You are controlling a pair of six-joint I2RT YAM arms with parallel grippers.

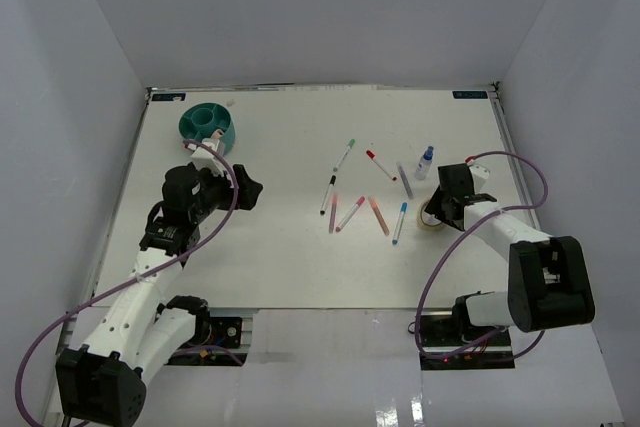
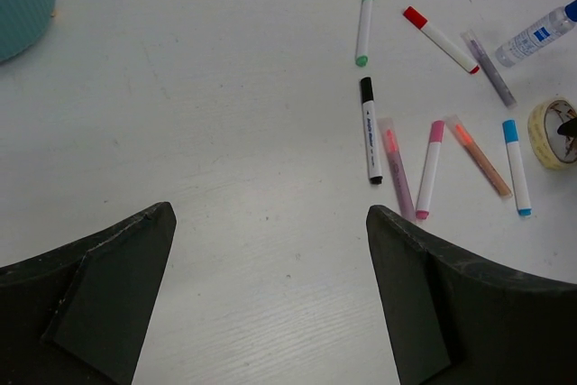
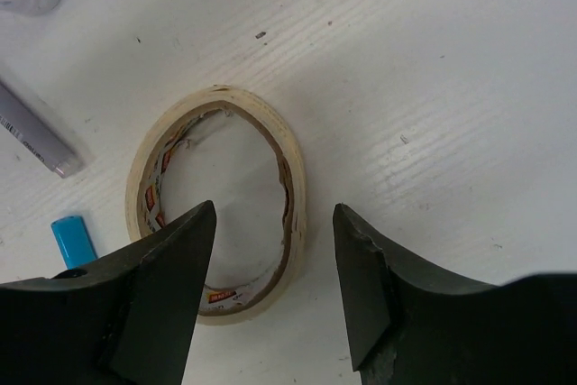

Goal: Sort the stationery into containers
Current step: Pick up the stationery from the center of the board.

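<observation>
cream tape roll (image 3: 296,173) lies flat toward the table's (image 1: 280,257) 3 o'clock side, its wall between the right gripper's (image 3: 272,214) spread, unpinched jaws. teal organizer (image 1: 207,127) sits at 10 o'clock, contents unclear. markers (image 2: 370,128) lie scattered mid-table. left gripper (image 2: 270,212) gapes, holding nothing. white walls (image 1: 320,7) enclose everything.

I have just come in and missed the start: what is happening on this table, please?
Stationery sorting is under way. The right gripper is open and low over the cream tape roll, its jaws either side of the roll's wall, not yet closed. The left gripper is open and empty above bare table. The markers and the small bottle lie loose on the table, apart from the teal organizer at the far left.
</observation>
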